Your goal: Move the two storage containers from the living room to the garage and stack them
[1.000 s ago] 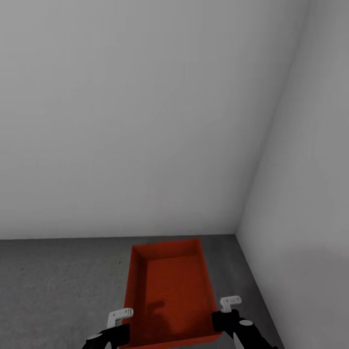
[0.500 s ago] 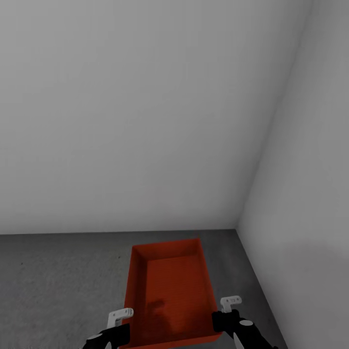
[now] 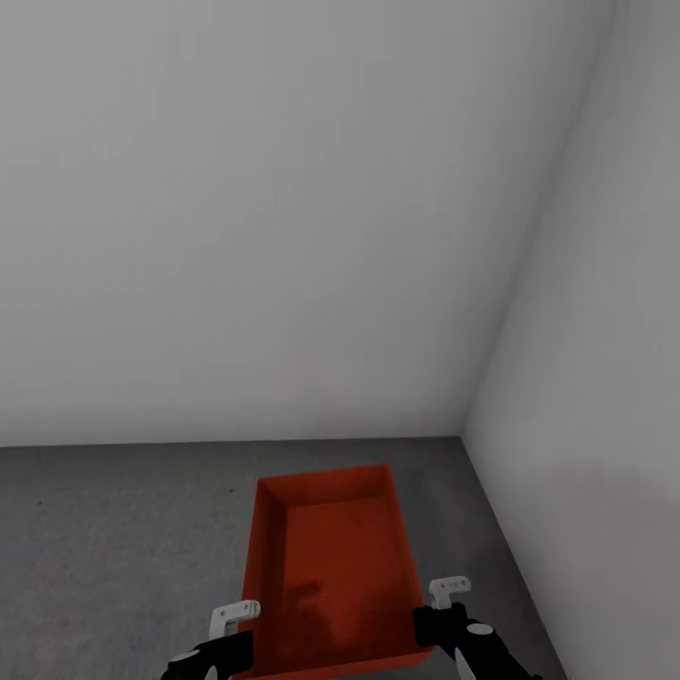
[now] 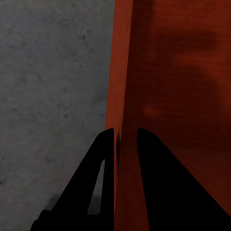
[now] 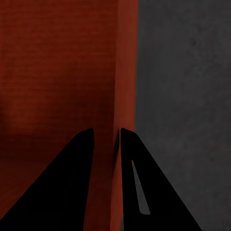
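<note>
The orange bin point(image 3: 332, 567) hung between both claws above the grey floor point(image 3: 113, 538) in the garage corner, the left claw point(image 4: 126, 137) pinched tight on its left wall, the right claw point(image 5: 107, 134) pinched tight on its right wall.

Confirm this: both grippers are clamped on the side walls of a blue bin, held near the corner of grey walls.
Wrong colour. The storage container is orange-red, as the head view shows. The left gripper and right gripper each pinch a side wall, near the corner of the grey walls.
</note>
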{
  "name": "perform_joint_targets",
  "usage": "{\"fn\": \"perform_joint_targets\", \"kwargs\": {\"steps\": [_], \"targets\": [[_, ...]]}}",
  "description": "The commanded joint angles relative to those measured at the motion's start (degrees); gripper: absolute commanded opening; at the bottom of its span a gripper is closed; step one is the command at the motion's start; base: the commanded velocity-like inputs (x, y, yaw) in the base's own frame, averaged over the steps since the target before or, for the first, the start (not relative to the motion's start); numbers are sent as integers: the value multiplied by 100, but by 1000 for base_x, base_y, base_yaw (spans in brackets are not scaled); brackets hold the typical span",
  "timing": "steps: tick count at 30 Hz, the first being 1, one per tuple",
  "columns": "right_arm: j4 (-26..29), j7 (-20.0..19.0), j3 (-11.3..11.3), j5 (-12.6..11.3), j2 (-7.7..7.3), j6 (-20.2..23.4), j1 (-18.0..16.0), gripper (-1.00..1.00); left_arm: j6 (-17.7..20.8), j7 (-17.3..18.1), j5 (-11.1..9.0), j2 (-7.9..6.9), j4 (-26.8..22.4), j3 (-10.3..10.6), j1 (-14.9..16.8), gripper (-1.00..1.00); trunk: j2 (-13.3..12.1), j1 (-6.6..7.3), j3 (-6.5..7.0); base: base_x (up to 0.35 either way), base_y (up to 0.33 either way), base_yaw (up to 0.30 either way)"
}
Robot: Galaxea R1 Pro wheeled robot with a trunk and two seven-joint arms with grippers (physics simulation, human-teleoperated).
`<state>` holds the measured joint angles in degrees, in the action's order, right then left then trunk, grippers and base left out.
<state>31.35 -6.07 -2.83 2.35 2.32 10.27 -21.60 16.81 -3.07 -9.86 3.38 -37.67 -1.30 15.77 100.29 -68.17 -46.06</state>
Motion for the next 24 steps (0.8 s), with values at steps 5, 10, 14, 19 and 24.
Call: {"fn": "perform_joint_targets", "kwargs": {"steps": [5,10,14,19,24], "targets": [[2,-202,20,-288,-3,36,-3,-100,-399,-159,300,-109,-21,-2,-4,-100,205,-110,-141,0,0,0],[2,-202,20,-288,-3,36,-7,-100,-400,-159,300,-109,-21,-2,-4,-100,405,-219,-277,0,0,0],[2,-202,20,-286,-3,36,-3,-100,-400,-159,300,-109,-21,-2,-4,-100,566,-307,-386,0,0,0],[2,-202,20,-288,-3,36,-7,-100,-399,-159,300,-109,-21,-2,-4,-100,766,-417,-521,0,0,0],[2,-202,20,-286,-3,36,-5,-100,-400,-159,300,-109,-21,-2,-4,-100,967,-527,-657,0,0,0]]}}
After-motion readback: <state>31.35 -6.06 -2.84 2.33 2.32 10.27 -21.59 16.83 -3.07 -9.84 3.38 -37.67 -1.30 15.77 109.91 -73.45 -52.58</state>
